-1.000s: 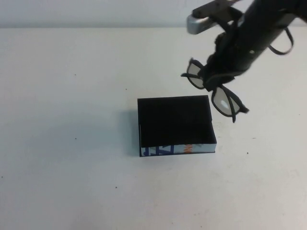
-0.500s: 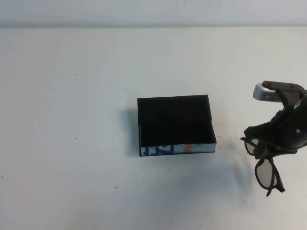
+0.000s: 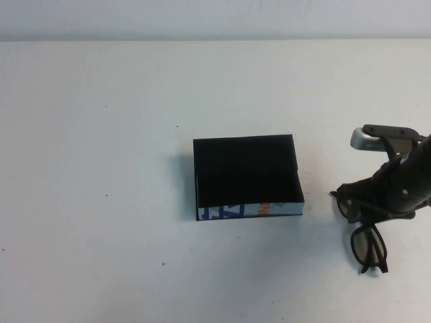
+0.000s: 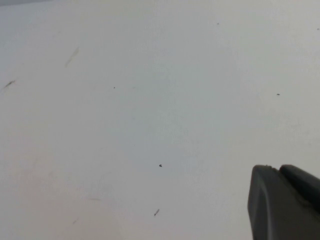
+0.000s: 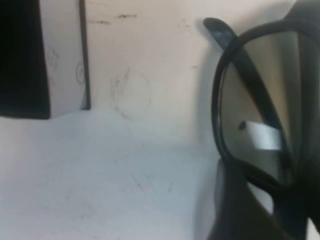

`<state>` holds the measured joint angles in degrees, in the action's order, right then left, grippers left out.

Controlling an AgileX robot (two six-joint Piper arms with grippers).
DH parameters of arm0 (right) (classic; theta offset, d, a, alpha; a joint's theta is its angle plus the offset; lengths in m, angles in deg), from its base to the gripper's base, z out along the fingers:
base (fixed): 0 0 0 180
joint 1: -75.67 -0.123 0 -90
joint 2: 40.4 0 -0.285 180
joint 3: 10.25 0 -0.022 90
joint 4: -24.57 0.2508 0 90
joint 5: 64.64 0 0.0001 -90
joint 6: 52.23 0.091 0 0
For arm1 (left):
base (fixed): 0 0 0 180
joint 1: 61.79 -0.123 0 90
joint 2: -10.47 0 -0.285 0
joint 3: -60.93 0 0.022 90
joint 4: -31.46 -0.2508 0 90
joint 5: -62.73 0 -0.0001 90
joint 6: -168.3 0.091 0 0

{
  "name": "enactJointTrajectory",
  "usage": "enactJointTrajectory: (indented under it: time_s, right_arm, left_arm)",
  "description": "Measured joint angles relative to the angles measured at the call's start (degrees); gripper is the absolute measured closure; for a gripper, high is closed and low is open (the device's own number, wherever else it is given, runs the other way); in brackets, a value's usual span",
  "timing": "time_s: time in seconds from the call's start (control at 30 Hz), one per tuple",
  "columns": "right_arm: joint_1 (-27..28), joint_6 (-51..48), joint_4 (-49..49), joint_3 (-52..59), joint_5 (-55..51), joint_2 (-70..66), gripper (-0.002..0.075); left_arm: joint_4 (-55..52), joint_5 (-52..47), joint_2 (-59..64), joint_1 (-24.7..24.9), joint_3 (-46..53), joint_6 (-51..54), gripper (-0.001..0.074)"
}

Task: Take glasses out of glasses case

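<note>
The glasses case (image 3: 246, 176) is a black shallow box lying open and empty in the middle of the table, its white side with blue letters and an orange mark facing me. My right gripper (image 3: 378, 210) is to the right of the case, low over the table, opening to let go of the glasses (image 3: 368, 246) near their bridge. The dark frame and greyish lens fill the right wrist view (image 5: 260, 125), where the case's edge (image 5: 30, 60) also shows. My left gripper (image 4: 282, 205) shows only in the left wrist view, over bare table.
The white table (image 3: 101, 202) spreads wide to the left of the case and in front of it. The back edge of the table runs along the far side.
My right gripper carried the glasses from above the case's far right corner down and to the right, and over the last half second lowered them a little closer to the table.
</note>
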<state>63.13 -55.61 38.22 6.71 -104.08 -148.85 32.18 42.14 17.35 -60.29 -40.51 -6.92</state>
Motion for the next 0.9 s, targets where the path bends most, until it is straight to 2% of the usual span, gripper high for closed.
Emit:
enactJointTrajectory:
  time_s: [0.23,0.4,0.6,0.77,0.9]
  right_arm:
    - [0.0,0.0,-1.5,0.3,-0.3,15.0,0.0454]
    - [-0.5,0.0,-2.5,3.9,0.8,33.0,0.0525]
    - [-0.7,0.0,-5.6,12.1,-1.9,47.3,0.0631]
    - [-0.7,0.0,-9.1,22.2,8.6,61.2,0.0718]
    - [-0.7,0.0,-12.3,31.6,17.9,71.2,0.0737]
  left_arm:
    - [0.0,0.0,0.0,0.0,0.0,0.0,0.0740]
    - [0.0,0.0,0.0,0.0,0.0,0.0,0.0740]
    - [0.0,0.0,0.0,0.0,0.0,0.0,0.0740]
    - [0.0,0.0,0.0,0.0,0.0,0.0,0.0740]
    - [0.0,0.0,0.0,0.0,0.0,0.0,0.0740]
